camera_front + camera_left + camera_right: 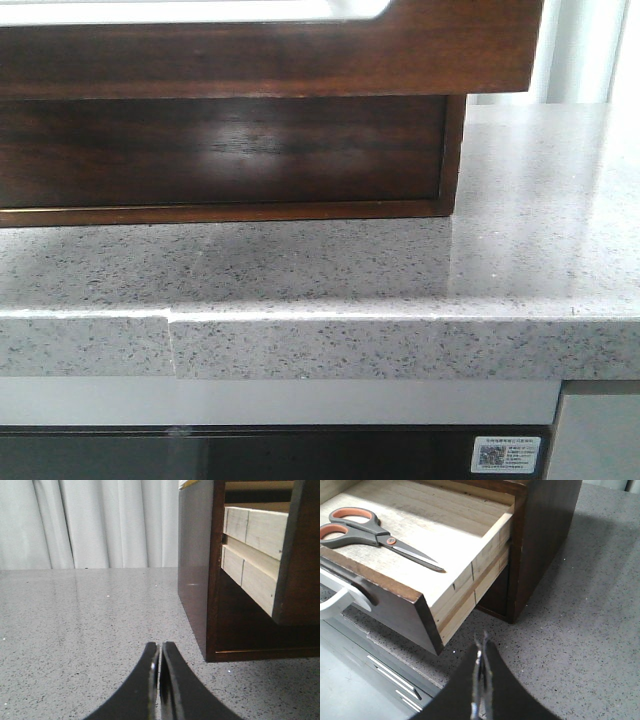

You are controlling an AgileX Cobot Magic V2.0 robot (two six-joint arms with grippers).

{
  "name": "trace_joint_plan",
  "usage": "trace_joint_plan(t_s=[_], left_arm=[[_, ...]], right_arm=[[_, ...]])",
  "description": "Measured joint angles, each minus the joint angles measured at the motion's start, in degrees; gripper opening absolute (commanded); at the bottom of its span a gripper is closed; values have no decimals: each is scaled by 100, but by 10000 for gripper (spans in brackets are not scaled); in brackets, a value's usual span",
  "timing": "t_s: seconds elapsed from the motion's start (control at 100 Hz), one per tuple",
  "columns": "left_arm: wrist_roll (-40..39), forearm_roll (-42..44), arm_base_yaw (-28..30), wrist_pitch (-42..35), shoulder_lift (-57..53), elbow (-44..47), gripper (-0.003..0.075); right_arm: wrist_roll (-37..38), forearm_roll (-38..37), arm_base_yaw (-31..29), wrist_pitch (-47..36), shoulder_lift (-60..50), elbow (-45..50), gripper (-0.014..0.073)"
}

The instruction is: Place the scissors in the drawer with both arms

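The scissors (375, 537), grey handles with orange linings, lie flat on the whitish floor inside the drawer (410, 592), which stands pulled out of its dark-brown cabinet (540, 540). In the front view the drawer (270, 45) fills the top of the picture above the cabinet's lower front; the scissors are hidden there. My right gripper (481, 645) is shut and empty, above the counter beside the drawer's corner. My left gripper (160, 647) is shut and empty, low over the counter next to the cabinet's side (195, 565), with the drawer's pale side (255, 555) sticking out.
The speckled grey stone counter (400, 270) carries the cabinet; its front edge (350, 345) has a seam at left. A white handle (335, 600) sits on the drawer front. White curtains (90, 525) hang behind the counter. Grey kitchen fronts (360, 680) lie below the edge.
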Motion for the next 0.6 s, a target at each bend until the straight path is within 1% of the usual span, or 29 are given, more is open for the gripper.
trace_joint_plan(t_s=[0.22,0.29,0.36,0.42,0.53,0.6], left_arm=[[0,0,0,12,0,0,-20],[0,0,0,12,0,0,-20],[0,0,0,12,0,0,-20],[0,-9,0,12,0,0,-20],[0,-9,0,12,0,0,-20],[0,-9,0,12,0,0,-20]], right_arm=[[0,0,0,9,-62,16,-69],[-54,0,-88,-141,-237,157,-69],[-90,0,-335,-560,-554,515,-69],[-102,0,-676,-1140,-942,968,-69],[-102,0,-1316,-2164,-1768,2081,-69],[-102,0,-1672,-2619,-2296,2763,-69]])
